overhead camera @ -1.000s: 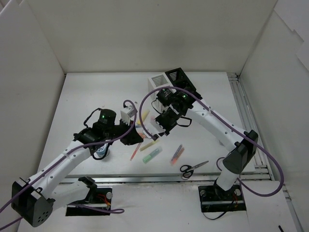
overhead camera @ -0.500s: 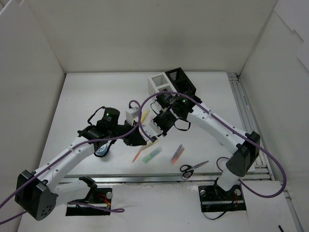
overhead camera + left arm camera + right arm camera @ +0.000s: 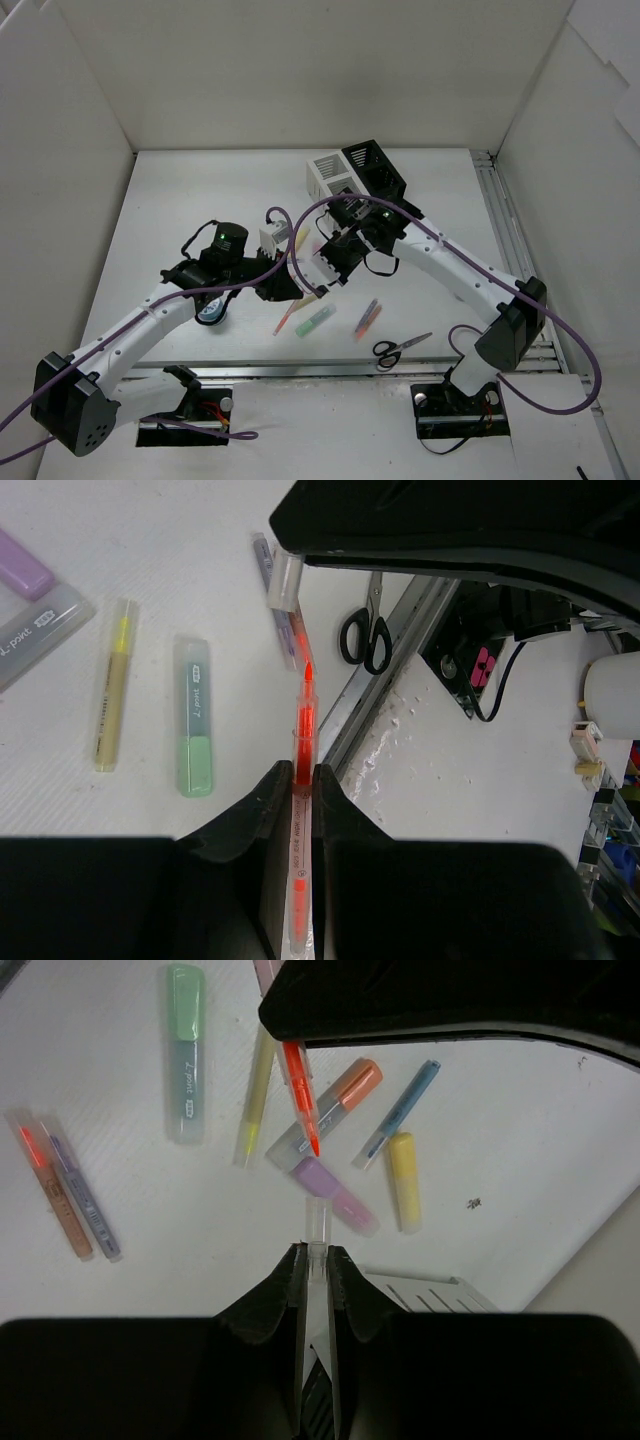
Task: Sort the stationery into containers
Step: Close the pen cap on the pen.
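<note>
Red pen (image 3: 305, 712) in left claw (image 3: 300, 773), cap (image 3: 317, 1216) in right claw (image 3: 315, 1253)

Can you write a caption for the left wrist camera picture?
Left hand pinches a thin uncapped orange-red pen, tip aimed at a clear plastic cap over the white table.

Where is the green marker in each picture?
Top view: green marker, low in the middle of the picture.
Left wrist: green marker, lower left.
Right wrist: green marker, upper left.
Shared landmark: the thin orange and purple pens lying side by side nearby.
</note>
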`<move>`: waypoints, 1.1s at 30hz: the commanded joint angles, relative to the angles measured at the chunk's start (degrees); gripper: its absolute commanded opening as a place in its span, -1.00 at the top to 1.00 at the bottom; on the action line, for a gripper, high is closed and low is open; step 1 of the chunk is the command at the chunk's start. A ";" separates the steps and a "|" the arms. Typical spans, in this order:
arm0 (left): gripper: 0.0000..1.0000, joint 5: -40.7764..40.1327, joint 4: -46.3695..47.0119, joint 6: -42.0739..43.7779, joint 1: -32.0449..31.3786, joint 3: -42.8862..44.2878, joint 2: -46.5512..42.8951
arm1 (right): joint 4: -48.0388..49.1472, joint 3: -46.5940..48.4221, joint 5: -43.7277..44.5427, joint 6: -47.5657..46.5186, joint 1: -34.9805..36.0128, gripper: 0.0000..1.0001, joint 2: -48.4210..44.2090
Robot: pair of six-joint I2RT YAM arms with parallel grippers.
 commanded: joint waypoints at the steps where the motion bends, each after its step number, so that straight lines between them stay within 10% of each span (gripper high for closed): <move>1: 1.00 -0.22 2.38 -0.01 0.26 1.59 -1.39 | 0.41 -0.98 -0.10 -0.46 1.00 1.00 -4.40; 33: 1.00 -0.22 3.26 -0.27 0.26 0.27 -3.93 | 4.36 -3.36 1.84 0.86 4.69 1.00 -4.40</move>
